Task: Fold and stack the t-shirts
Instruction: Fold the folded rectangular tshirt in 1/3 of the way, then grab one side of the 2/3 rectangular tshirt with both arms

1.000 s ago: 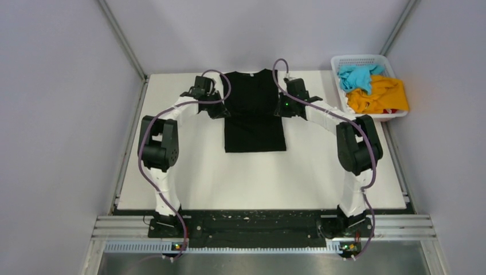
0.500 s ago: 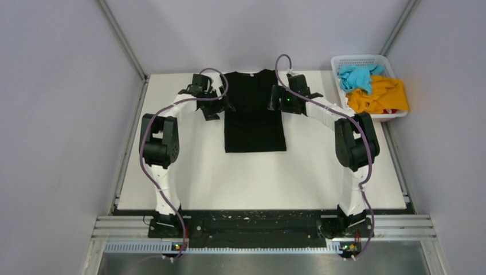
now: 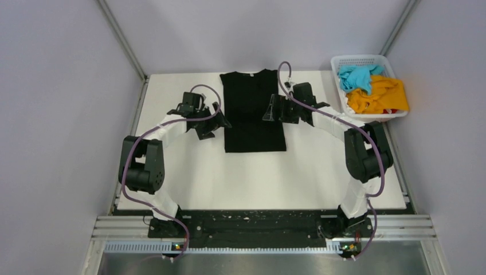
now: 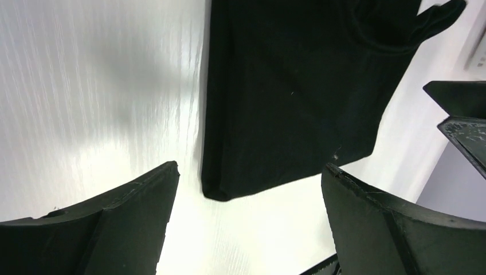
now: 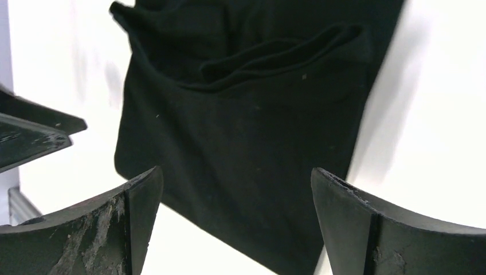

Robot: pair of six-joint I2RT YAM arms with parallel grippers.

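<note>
**benchrat:** so where was the shirt relative to the claws at that point?

**me:** The black t-shirt (image 3: 253, 109) lay flat at the far middle of the counter (image 3: 258, 177). Its collar pointed at the far edge and the sleeves were tucked in, so it was one long narrow strip. My left claw (image 3: 221, 118) sat just beside its left edge, about halfway down. My right claw (image 3: 268, 109) was at the right edge, roughly level with the left one. Both were spread wide with nothing in them. On the left wrist cam the shirt's near hem corner showed between the two fingers. On the right wrist cam I saw a folded sleeve lying on top of the body. Couldn't tell if either claw actually touched the cloth.

**benchrat:** any room to work?

**me:** Plenty on the near side, open counter from the hem down toward the arm bases, plus a strip on the left. The far side was tight, with the collar nearly on the edge. The turquoise shirt (image 3: 355, 77) and orange-yellow shirt (image 3: 381, 94) were bunched in the white basket (image 3: 338, 62) at the far right corner, well apart from the black one. The orange one spilled over the rim.
</note>
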